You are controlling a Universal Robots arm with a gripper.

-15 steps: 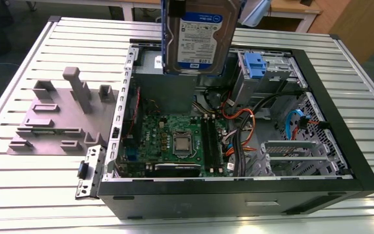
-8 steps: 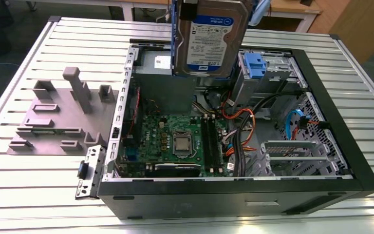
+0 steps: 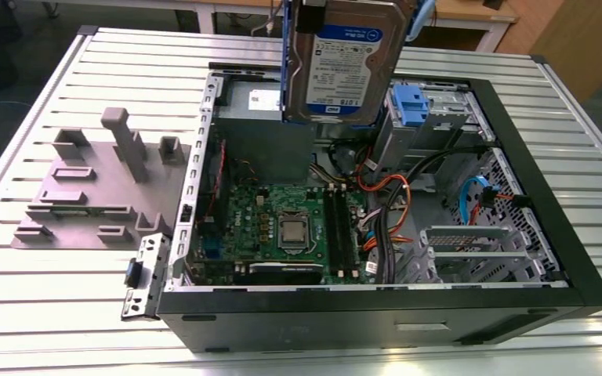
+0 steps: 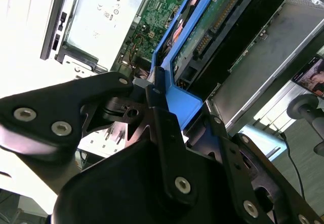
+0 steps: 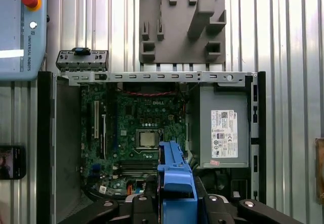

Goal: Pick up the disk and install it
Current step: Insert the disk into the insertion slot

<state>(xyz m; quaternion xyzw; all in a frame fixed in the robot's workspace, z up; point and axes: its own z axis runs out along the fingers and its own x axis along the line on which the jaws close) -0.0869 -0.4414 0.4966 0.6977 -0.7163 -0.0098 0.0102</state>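
Gripper is holding the blue carrier frame of the disk. The disk hangs on edge in the air, label facing the exterior camera, at 12 o'clock in the exterior view. It is clear of the open PC case on the bench.

In the exterior view the drive bay with a blue bracket sits at 1 o'clock of the motherboard. Orange cables lie between the two. A grey fixture plate lies at 9 o'clock of the case.

Judged step: carrying the disk over the case toward the bay. To do it well:
- hold the grip firm on the frame, not on the drive body
- square the frame rails to the bay walls
- stay above the cables and the power supply
- move slowly, without tilting
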